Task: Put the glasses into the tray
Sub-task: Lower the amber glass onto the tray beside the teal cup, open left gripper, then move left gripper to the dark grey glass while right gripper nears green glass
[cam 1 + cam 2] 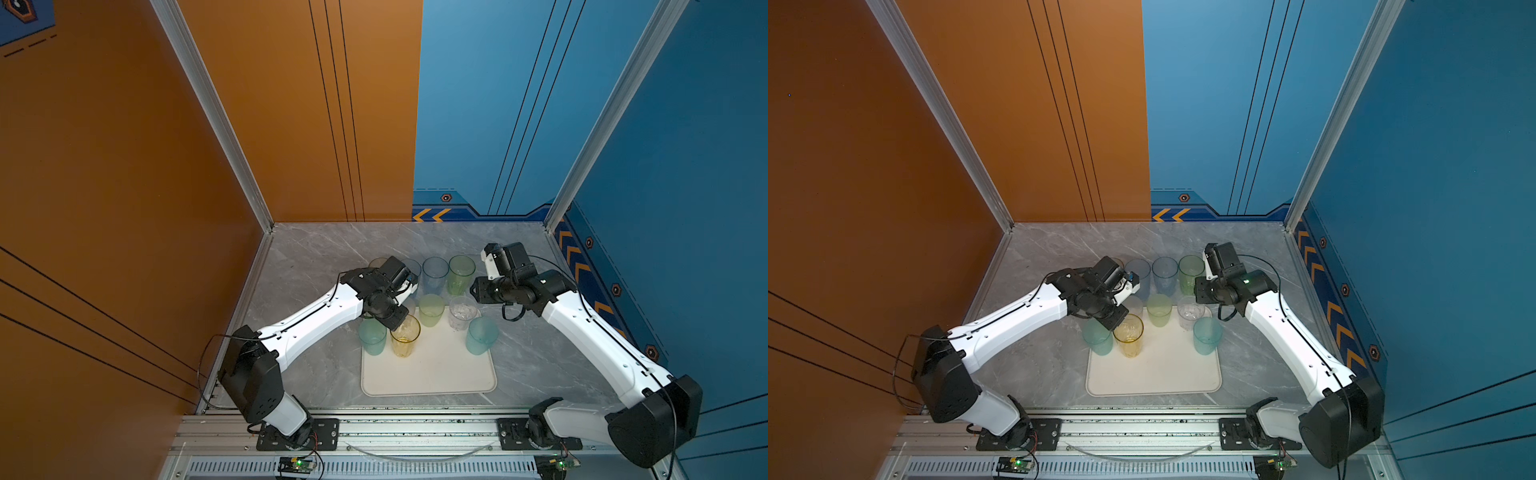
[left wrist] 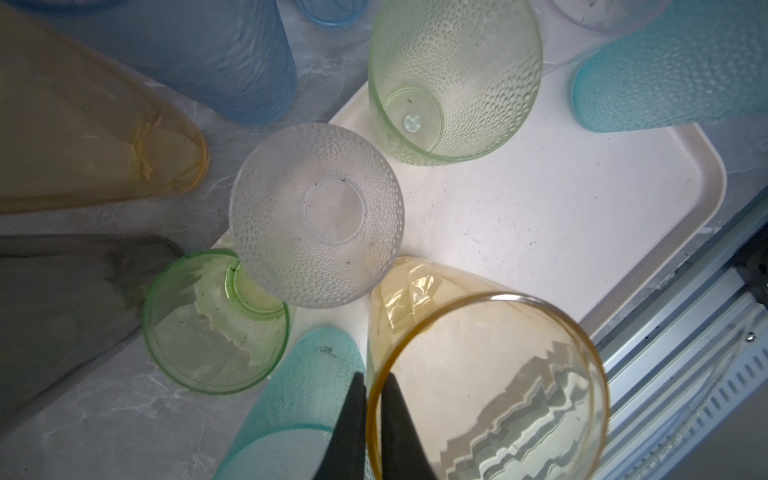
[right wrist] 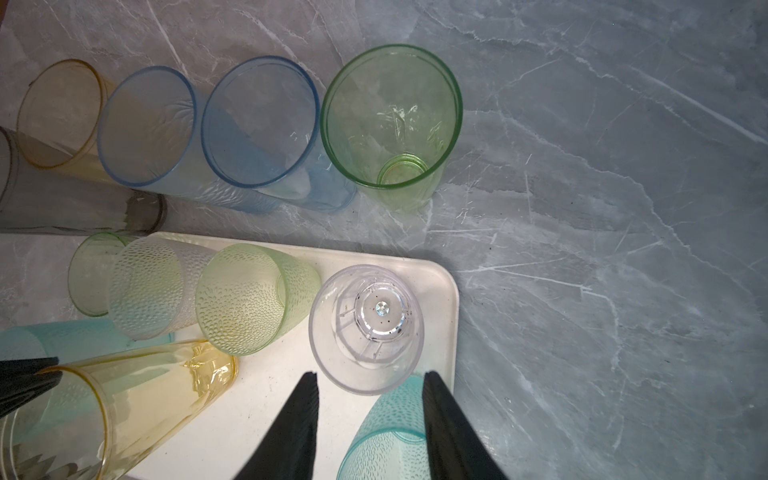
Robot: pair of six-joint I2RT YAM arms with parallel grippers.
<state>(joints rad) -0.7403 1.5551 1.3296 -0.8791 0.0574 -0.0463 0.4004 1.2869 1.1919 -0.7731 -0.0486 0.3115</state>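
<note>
The table (image 3: 582, 208) is seen under both arms. A row of tall glasses (image 3: 257, 124), one yellow, two blue and one green, is lined up on it well ahead of the right gripper (image 3: 370, 374). The tray (image 1: 432, 374) is spread beneath both grippers. The tall yellow glass (image 2: 490, 386) is stood on it directly under the left gripper (image 2: 373, 376). That gripper's fingers are set narrowly on either side of the rim, one inside and one outside, so the wall is pinched. A teal glass (image 2: 291, 399) is seen just beside the outer finger. The right gripper is held with its jaws apart and nothing is grasped. A second teal glass (image 3: 386, 436) is placed below it at the tray's corner. A short clear glass (image 3: 365, 328) is placed just beyond its fingertips, on the tray.
</note>
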